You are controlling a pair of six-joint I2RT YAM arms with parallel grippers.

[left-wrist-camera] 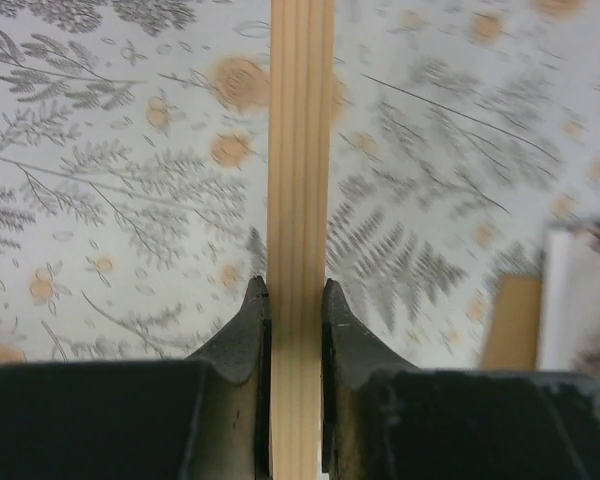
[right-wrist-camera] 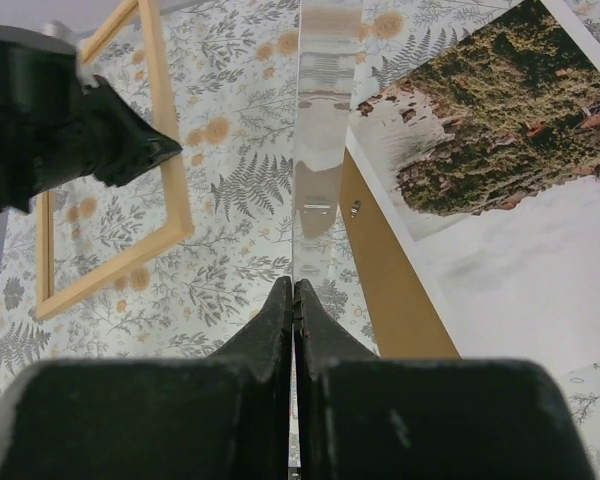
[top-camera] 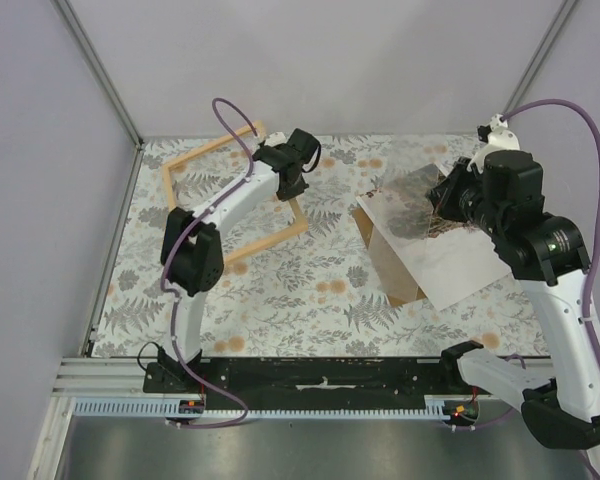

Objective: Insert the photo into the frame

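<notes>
Left pincer (left-wrist-camera: 295, 295): clamped on one wooden rail of the frame (left-wrist-camera: 300, 150), one finger pressed against each side.
Right pincer (right-wrist-camera: 293, 285): closed on the edge of a thin clear sheet (right-wrist-camera: 325, 100), held right of the frame.
Photo (right-wrist-camera: 480, 130): print side up, right of the frame, apart from it, lying on the brown backing board (right-wrist-camera: 390, 290).
Surface (top-camera: 310, 300): fern-patterned, beneath the frame.

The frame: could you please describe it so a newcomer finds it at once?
On the fern-patterned table cover, look far left, under the left arm. The frame is an open rectangle of thin pale wood, one rail clamped by the left end effector, unlike the solid brown backing board to its right.
</notes>
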